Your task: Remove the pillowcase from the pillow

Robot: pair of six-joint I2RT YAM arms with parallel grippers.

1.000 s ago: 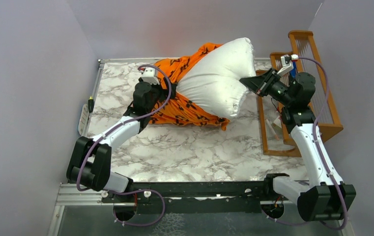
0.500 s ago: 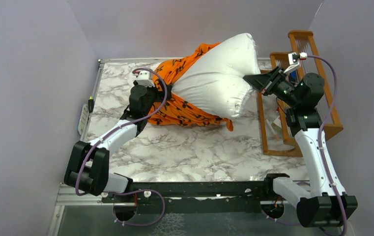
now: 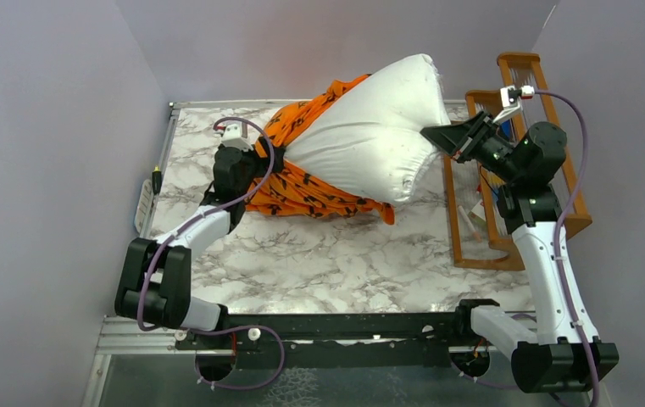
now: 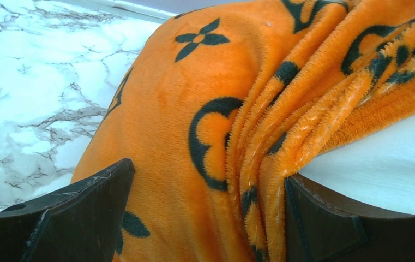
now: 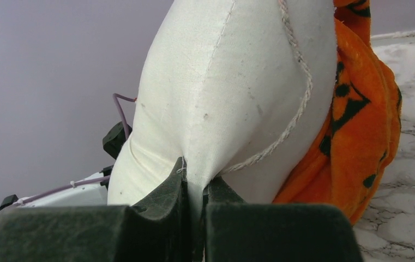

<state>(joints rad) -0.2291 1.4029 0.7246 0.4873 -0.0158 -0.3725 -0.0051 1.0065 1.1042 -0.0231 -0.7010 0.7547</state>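
Observation:
The white pillow (image 3: 369,140) is lifted off the table at the back, about half out of the orange pillowcase (image 3: 310,193), which is bunched round its left end and trails onto the table. My left gripper (image 3: 255,165) is open with a thick fold of the pillowcase (image 4: 194,109) between its jaws; the left gripper (image 4: 210,218) has a bit of pillow (image 4: 385,174) to its right. My right gripper (image 3: 436,136) is shut on the pillow's right edge; in the right wrist view the right gripper (image 5: 195,185) pinches the white pillow (image 5: 232,82), with the pillowcase (image 5: 358,120) behind it.
A wooden rack (image 3: 547,153) stands at the table's right side, right under my right arm. The marble table (image 3: 319,263) is enclosed by grey walls at the left, back and right. A small black and yellow tool (image 3: 157,180) lies off the left edge.
My left gripper has pulled left with the pillowcase, which has slid further off the pillow. My right gripper has lifted slightly up and right with the pillow, so more white shows.

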